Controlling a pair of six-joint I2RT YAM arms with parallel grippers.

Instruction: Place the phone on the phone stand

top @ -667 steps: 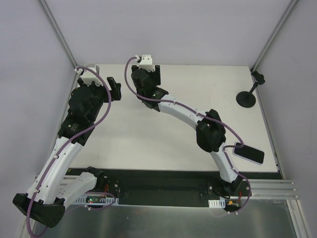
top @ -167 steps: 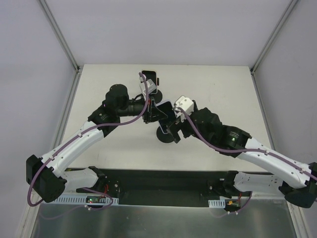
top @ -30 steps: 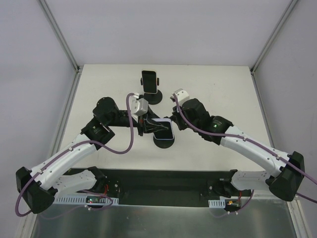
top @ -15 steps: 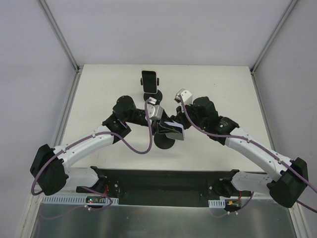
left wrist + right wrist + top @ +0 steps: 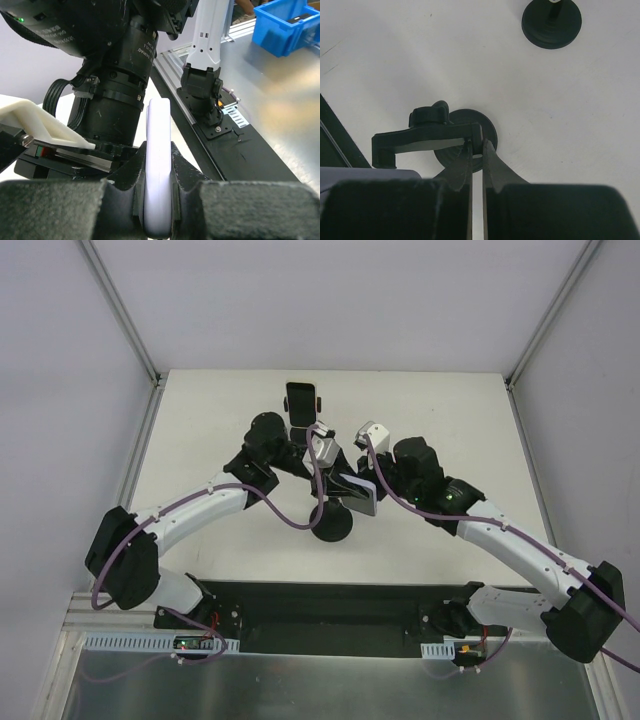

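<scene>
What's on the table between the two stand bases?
Nothing. The right wrist view shows bare table between the near stand base and the far stand base.

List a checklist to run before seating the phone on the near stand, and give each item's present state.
1. Grip: left tool clamped on phone, seen edge-on: ok.
2. Seat: cradle holds nothing: ok.
3. Placement: phone in cradle: not ok; it hangs beside and above the near stand base.
4. Steadying: right tool shut, tips at the cradle's end: ok; whether it really grips: cannot tell.
5. Clearance: far stand free of the left arm: cannot tell; they look close from above.
</scene>
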